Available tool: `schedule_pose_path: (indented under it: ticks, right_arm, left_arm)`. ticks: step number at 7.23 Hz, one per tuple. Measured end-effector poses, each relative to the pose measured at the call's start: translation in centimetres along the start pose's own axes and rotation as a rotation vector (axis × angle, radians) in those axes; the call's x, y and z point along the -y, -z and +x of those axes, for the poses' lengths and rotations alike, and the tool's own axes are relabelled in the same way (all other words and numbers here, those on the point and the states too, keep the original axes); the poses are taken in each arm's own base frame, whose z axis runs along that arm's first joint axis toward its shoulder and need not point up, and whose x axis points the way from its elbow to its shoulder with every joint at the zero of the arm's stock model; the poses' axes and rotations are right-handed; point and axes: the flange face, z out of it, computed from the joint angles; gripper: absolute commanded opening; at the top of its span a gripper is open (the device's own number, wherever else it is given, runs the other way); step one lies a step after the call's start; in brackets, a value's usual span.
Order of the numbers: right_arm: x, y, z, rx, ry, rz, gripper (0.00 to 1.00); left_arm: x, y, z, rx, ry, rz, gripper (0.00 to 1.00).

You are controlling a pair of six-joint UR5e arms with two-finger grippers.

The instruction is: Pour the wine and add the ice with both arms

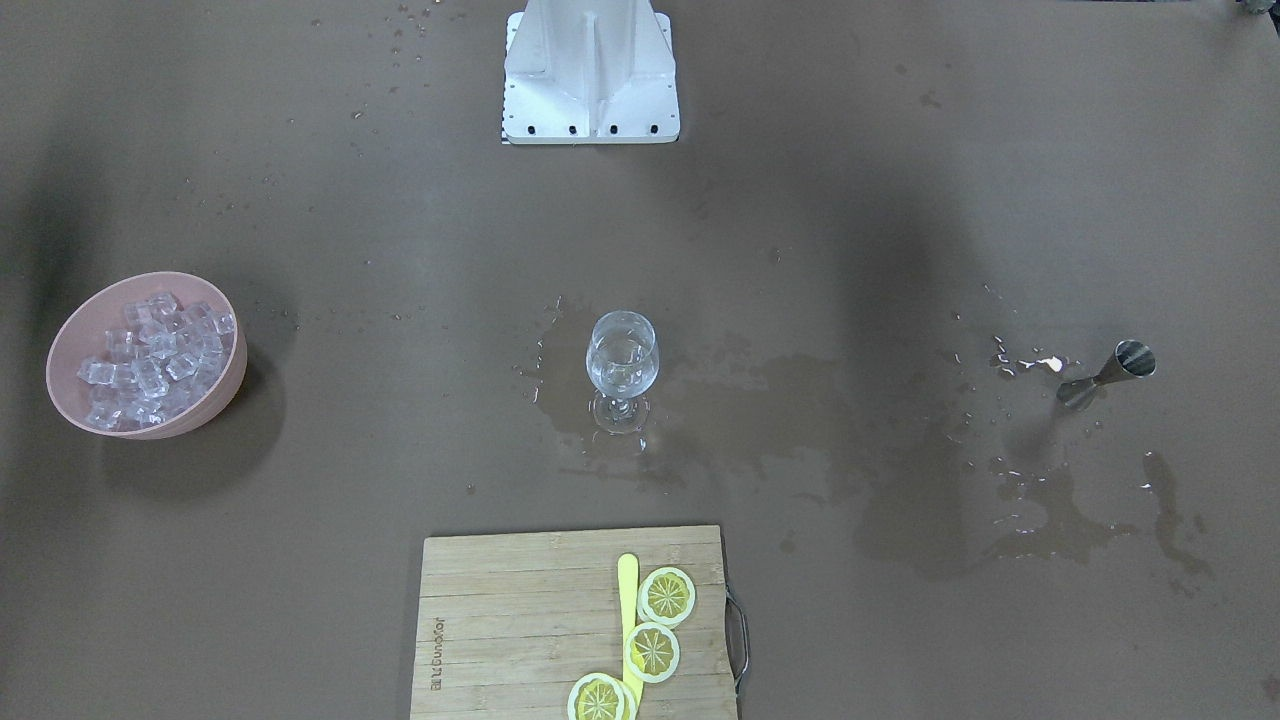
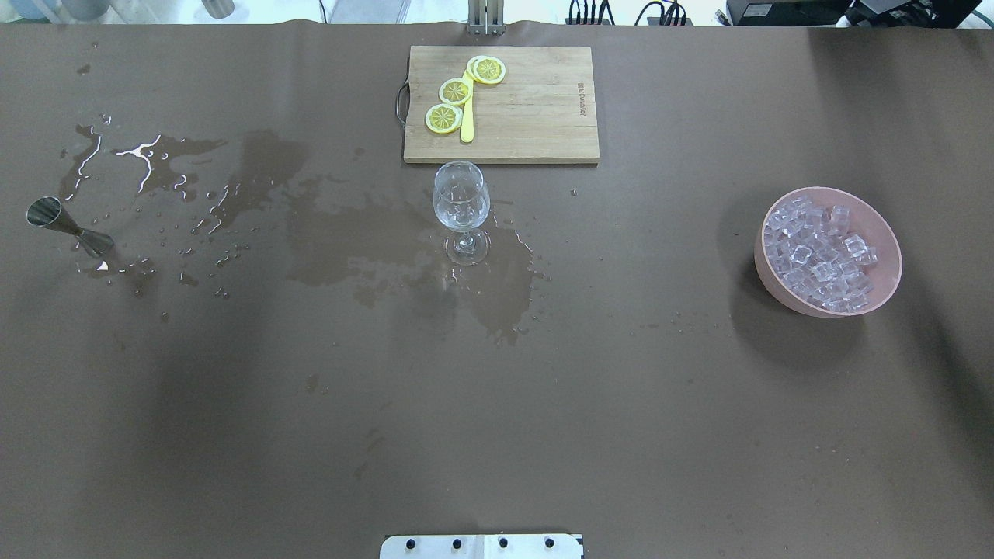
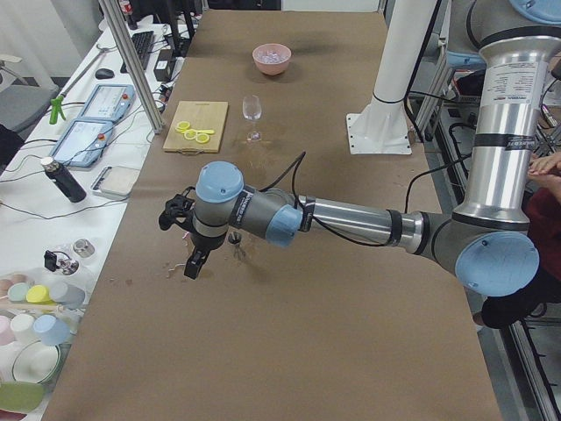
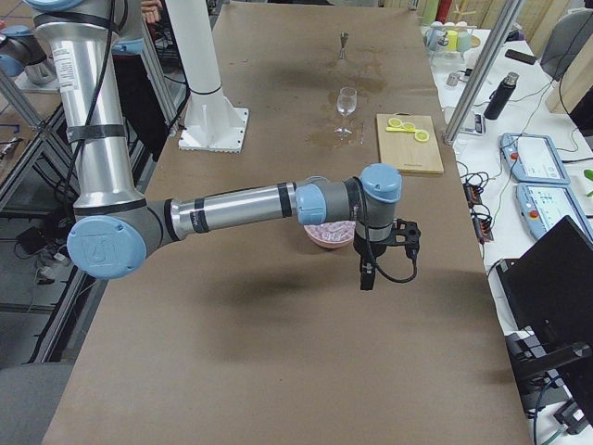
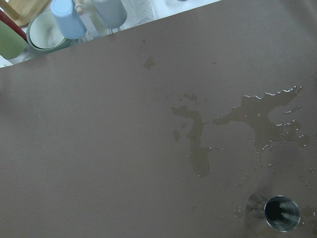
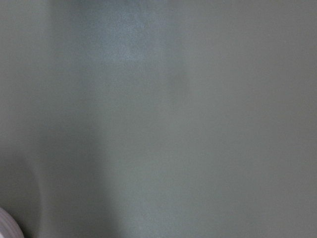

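Observation:
The wine glass (image 1: 622, 365) stands upright mid-table, with a little clear wine (image 1: 620, 378) low in its bowl. The ice (image 2: 821, 250) fills a pink bowl (image 2: 885, 233) at the robot's right. My left gripper (image 3: 191, 266) shows only in the exterior left view, hanging over the table beside a steel jigger (image 2: 66, 223); I cannot tell whether it is open or shut. My right gripper (image 4: 365, 281) shows only in the exterior right view, just in front of the pink bowl (image 4: 320, 239), and I cannot tell its state either. The left wrist view looks down into the jigger (image 5: 281, 213).
A wooden cutting board (image 2: 536, 109) with lemon slices (image 2: 455, 91) and a yellow knife lies behind the glass. Wet patches (image 2: 342, 233) spread from the glass toward the jigger. The white base block (image 1: 590, 75) sits at the robot's edge. Cups and bowls (image 3: 35, 307) stand beside the table.

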Motion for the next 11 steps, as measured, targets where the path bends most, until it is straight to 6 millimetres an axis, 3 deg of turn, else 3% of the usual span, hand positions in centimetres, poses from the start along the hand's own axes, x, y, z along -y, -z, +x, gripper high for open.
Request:
schedule_pose_path:
  ticks: [2,6,9,11]
  right_arm:
    - [0.1,0.2,-0.2,0.004,-0.001,0.002,1.00]
    - [0.3,0.6,-1.5,0.032,0.011,0.001,1.00]
    - [-0.4,1.8,-6.1,0.089,-0.008,0.010,1.00]
    - [-1.1,0.3,-9.8,0.079,-0.039,-0.016,1.00]
  left_arm:
    - [-0.4,-0.8,-0.6,-0.001,0.002,0.014,0.98]
    - [-0.5,-0.2,0.3,-0.027,0.041,0.094,0.98]
    - [-2.3,-1.7,2.5,-0.086,0.083,0.158,0.98]
    - [-4.1,-2.3,4.1,-0.135,0.129,0.216,0.98]
